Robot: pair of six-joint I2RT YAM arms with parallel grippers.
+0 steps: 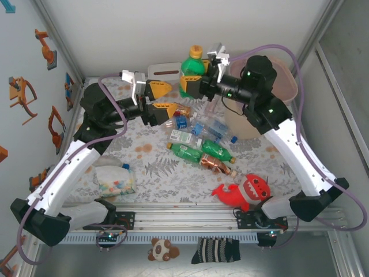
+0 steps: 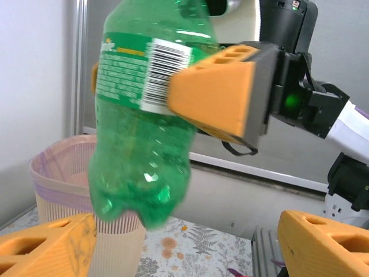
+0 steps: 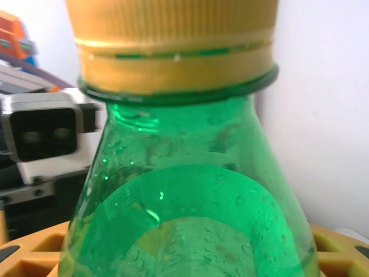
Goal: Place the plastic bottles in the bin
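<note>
Green bottle [image 1: 191, 66] gripped upright in right hand [image 1: 194, 85], left hand [image 1: 173, 97] spread wide alongside, bin [image 1: 291, 78] rim nearby.

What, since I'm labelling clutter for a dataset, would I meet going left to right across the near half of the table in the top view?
A clear bag of pastel bits → the left lying green bottle → a red plush shark.
</note>
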